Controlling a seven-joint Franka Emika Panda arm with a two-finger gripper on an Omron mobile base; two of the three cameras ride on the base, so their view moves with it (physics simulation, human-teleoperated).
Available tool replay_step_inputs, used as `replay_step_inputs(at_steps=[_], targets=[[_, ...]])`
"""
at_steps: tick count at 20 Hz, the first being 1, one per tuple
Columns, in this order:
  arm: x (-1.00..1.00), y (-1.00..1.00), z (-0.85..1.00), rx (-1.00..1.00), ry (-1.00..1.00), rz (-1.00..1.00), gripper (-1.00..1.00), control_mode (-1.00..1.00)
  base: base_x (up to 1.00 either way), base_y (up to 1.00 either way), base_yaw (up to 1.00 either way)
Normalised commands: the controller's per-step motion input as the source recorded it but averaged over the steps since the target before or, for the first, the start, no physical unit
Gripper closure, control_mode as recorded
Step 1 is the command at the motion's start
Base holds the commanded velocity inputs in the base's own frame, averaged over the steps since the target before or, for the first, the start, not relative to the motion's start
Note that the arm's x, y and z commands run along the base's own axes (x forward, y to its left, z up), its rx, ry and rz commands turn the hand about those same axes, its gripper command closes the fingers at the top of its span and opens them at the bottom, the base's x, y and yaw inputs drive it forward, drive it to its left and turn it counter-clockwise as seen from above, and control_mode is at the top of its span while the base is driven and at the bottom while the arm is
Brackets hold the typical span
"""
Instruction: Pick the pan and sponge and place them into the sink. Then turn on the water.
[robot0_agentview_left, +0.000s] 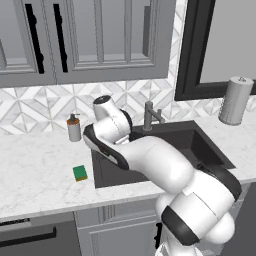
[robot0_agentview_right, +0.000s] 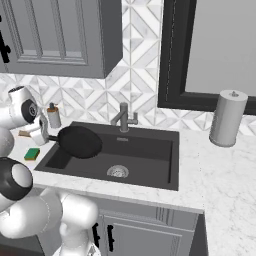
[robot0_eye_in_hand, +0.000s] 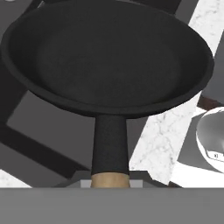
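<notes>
Right base view: tool (robot0_agentview_right: 44, 134) clamped on pan (robot0_agentview_right: 79, 141) handle over sink (robot0_agentview_right: 150, 162), sponge (robot0_agentview_right: 32, 154) and soap bottle (robot0_agentview_right: 53, 116) just left.

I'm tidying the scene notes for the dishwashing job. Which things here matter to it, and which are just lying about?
Matter to the job:
pan, held by its handle in the gripper over the sink
sponge, on the counter left of the sink
sink
faucet, no water running

Lying about:
soap bottle
paper towel roll
</notes>
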Motion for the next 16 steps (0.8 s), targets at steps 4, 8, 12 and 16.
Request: replay_step_inputs(at_steps=[4,8,12,16], targets=[[0.37,-0.20,-0.06,0.09,0.00,-0.05,1.00,-1.00,0.00,0.00,0.00],[0.48,-0.13,-0.19,0.04,0.00,-0.07,1.00,-1.00,0.00,0.00,0.00],[0.46,-0.11,-0.17,0.01,0.01,-0.09,1.00,-1.00,0.00,0.00,0.00],[0.32,-0.27,-0.16,0.00,0.04,-0.09,1.00,-1.00,0.00,0.00,0.00]])
